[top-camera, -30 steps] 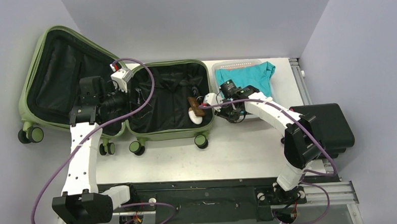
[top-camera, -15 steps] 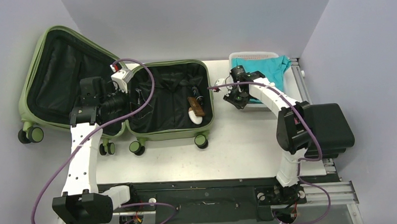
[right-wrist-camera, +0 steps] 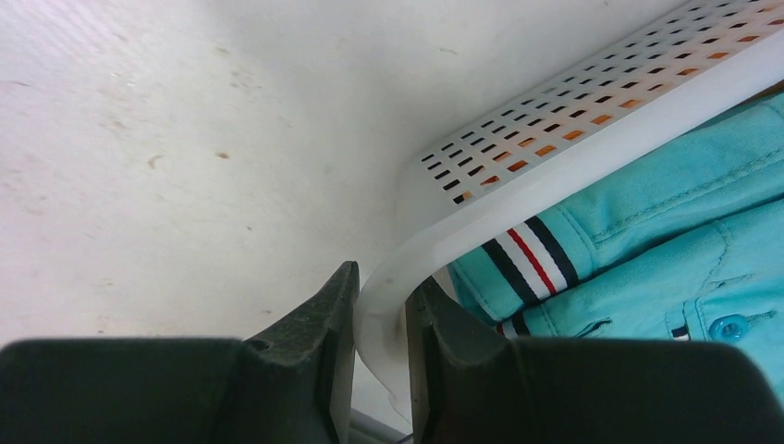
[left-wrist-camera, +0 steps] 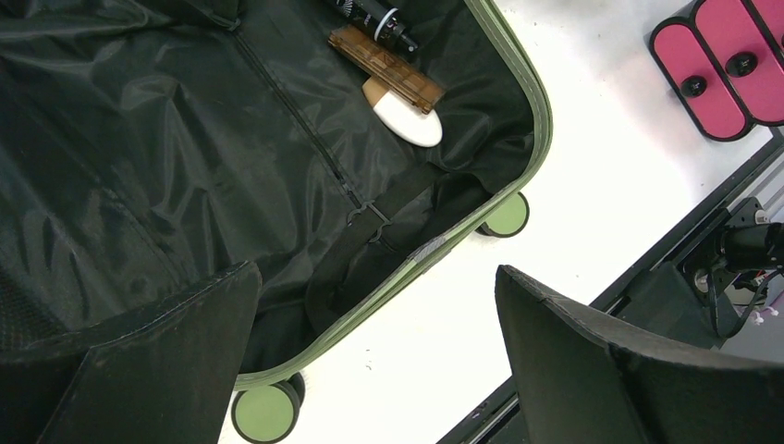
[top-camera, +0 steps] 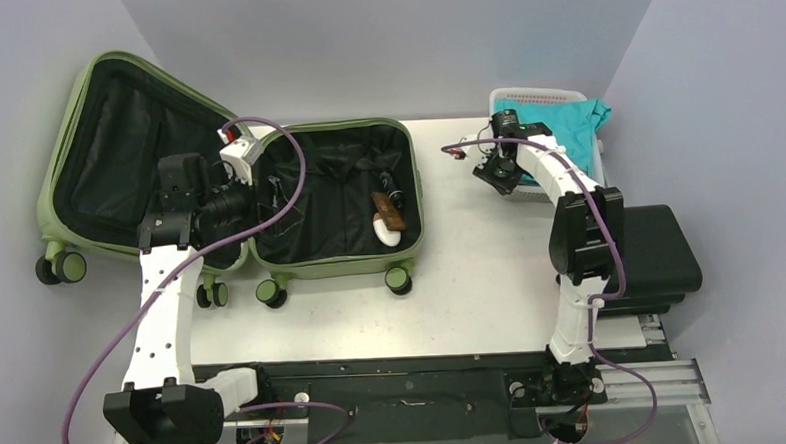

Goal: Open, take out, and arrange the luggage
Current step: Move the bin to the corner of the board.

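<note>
- The basket (top-camera: 534,96) has slid away from the luggage (top-camera: 321,268) to the table's (top-camera: 472,299) far right corner. The right gripper (top-camera: 497,172) has gone with it, and the left arm has not moved.
- At far left, we see the luggage lying open, its lid (top-camera: 115,144) tilted up and off the table's left edge, black lining showing.
- The left gripper (top-camera: 268,195) hangs over the hinge side of the base with its fingers spread wide. In the left wrist view, the left gripper (left-wrist-camera: 374,277) holds nothing and the open base lies below.
- The base lies flat on the table's far left part, wheels toward us.
- Near its right wall, we see a black tube (top-camera: 389,187), a brown flat piece (top-camera: 389,210) and a white oval piece (top-camera: 386,232). The brown piece lies partly across the white one.
- The table between the luggage and the basket is bare white.
- In the right wrist view, the right gripper (right-wrist-camera: 381,287) pinches the basket (right-wrist-camera: 555,120) by its white rim at a corner, one finger outside and one inside.
- A teal shirt (top-camera: 575,124) fills the basket and hangs over its right side. In the right wrist view its striped collar (right-wrist-camera: 532,254) lies just inside the rim.
- At right, nearer us, a black case (top-camera: 661,255) sits at the table's edge behind the right arm.
</note>
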`<state>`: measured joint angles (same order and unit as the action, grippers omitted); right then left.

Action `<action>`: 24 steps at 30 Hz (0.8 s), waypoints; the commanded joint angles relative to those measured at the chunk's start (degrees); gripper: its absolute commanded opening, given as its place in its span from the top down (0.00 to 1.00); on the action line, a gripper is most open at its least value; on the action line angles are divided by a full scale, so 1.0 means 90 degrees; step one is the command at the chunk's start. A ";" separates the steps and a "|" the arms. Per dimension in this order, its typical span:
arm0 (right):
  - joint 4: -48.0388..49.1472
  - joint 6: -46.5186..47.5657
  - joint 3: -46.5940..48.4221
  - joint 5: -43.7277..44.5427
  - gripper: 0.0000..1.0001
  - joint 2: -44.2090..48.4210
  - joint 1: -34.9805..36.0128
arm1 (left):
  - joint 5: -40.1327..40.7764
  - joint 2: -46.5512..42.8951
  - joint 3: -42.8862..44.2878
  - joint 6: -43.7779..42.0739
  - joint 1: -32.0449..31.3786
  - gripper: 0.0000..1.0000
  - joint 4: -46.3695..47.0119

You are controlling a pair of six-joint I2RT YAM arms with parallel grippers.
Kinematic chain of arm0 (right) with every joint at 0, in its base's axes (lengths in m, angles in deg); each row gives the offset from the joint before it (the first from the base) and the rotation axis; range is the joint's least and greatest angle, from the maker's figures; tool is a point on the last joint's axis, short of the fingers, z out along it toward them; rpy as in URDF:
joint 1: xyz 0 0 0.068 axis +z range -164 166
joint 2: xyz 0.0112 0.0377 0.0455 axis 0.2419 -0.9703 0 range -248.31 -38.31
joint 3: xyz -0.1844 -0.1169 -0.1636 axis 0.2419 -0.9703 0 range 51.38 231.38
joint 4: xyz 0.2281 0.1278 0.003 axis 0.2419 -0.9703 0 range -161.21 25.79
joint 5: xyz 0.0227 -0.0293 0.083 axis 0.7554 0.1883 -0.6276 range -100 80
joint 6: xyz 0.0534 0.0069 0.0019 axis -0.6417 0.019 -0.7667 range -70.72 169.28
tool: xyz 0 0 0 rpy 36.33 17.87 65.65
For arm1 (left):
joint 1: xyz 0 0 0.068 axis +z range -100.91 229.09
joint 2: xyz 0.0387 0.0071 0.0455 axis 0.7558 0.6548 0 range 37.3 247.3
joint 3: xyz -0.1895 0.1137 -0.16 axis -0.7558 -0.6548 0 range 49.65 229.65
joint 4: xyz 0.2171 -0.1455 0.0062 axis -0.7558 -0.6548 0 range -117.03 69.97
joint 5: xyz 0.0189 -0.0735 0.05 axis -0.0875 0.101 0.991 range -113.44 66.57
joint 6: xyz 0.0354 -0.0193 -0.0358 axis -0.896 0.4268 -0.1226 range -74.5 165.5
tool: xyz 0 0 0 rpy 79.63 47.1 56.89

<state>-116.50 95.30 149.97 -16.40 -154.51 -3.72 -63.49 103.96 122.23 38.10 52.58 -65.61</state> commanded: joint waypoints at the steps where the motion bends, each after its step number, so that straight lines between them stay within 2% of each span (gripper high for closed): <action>1: -0.0343 0.0017 0.0357 0.0672 1.00 -0.0218 -0.0455 | -0.0189 -0.0107 0.0012 0.0106 0.0075 0.04 0.0345; 9: -0.0576 0.0256 0.0473 0.1192 0.97 -0.0263 -0.0722 | -0.0216 -0.0124 -0.0002 0.0145 0.0111 0.04 0.0387; 14: -0.0658 0.0232 0.0269 0.1689 0.85 -0.0068 -0.0701 | -0.0259 -0.0116 -0.0008 0.0172 0.0137 0.04 0.0405; 19: -0.0375 -0.0218 -0.0084 0.2499 0.78 0.0252 -0.0700 | -0.0320 -0.0135 -0.0038 0.0196 0.0149 0.04 0.0451; 20: -0.0306 -0.0259 -0.0123 0.2562 0.75 0.0298 -0.0697 | -0.0321 -0.0139 -0.0047 0.0209 0.0157 0.04 0.0471; 23: -0.0151 -0.0512 -0.0318 0.2709 0.42 0.0548 -0.0681 | -0.0330 -0.0123 -0.0055 0.0216 0.0168 0.04 0.0482; 24: -0.0124 -0.0547 -0.0390 0.2716 0.40 0.0663 -0.0668 | -0.0346 -0.0119 -0.0055 0.0224 0.0169 0.04 0.0489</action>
<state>-118.31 94.25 148.22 0.67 -155.05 -9.40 -64.93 103.94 121.66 39.48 53.52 -63.58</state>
